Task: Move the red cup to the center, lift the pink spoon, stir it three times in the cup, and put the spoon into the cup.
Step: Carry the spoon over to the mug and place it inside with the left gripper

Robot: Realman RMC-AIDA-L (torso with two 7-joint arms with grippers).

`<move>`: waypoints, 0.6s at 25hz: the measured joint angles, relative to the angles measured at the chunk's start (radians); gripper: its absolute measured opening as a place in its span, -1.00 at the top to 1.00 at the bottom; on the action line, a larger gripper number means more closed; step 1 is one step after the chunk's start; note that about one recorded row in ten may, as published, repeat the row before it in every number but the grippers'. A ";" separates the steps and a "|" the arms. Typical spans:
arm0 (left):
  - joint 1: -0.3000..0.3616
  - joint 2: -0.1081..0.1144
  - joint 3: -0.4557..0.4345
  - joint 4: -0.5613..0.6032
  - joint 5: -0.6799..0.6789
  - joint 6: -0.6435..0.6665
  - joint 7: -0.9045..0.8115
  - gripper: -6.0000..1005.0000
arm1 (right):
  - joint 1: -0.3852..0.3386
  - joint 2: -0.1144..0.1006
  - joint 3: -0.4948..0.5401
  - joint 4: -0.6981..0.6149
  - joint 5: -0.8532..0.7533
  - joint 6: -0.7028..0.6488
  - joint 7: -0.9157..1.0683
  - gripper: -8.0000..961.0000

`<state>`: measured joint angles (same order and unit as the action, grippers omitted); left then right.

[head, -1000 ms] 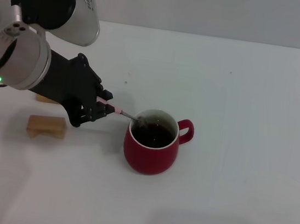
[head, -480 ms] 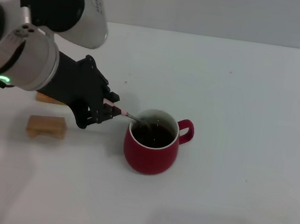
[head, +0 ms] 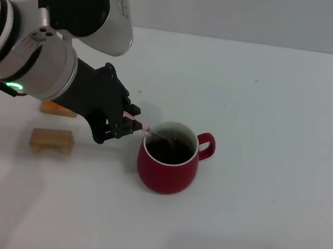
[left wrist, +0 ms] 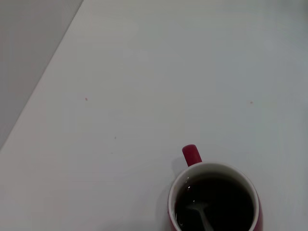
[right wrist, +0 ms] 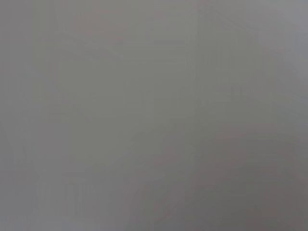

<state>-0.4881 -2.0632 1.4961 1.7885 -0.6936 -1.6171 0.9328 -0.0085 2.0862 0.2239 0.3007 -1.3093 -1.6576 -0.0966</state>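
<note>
The red cup (head: pixel 168 160) stands upright near the middle of the white counter (head: pixel 266 113), handle pointing to the robot's right, dark liquid inside. To its left lies a tan wooden block (head: pixel 51 139). The left end effector (head: pixel 131 122) is clamped on the pink spoon (head: pixel 143 125), which slants over the rim, its bowl dipped in the liquid. A second block (head: pixel 55 108) lies farther back, partly hidden.

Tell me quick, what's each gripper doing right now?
Left gripper: closed on the pink spoon, bowl in the red cup.
Right gripper: out of view.
</note>
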 joint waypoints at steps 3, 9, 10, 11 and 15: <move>-0.007 0.000 0.004 -0.011 0.000 0.007 0.001 0.64 | -0.001 0.000 0.000 0.000 0.000 0.000 0.000 -0.44; -0.026 0.001 0.009 -0.052 0.000 0.019 0.009 0.64 | -0.002 0.000 0.000 0.000 0.000 -0.001 0.000 -0.44; -0.027 0.001 0.010 -0.054 0.000 0.021 0.013 0.64 | -0.002 0.001 0.000 0.000 0.000 -0.001 0.000 -0.44; -0.028 0.001 0.010 -0.057 0.000 0.023 0.016 0.64 | -0.002 0.001 0.000 0.001 0.000 -0.001 0.000 -0.44; -0.038 0.000 0.010 -0.079 0.000 0.029 0.025 0.64 | -0.002 0.001 0.000 0.001 -0.001 -0.001 0.000 -0.44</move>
<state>-0.5262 -2.0635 1.5062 1.7092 -0.6933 -1.5879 0.9581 -0.0109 2.0874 0.2240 0.3018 -1.3100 -1.6584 -0.0966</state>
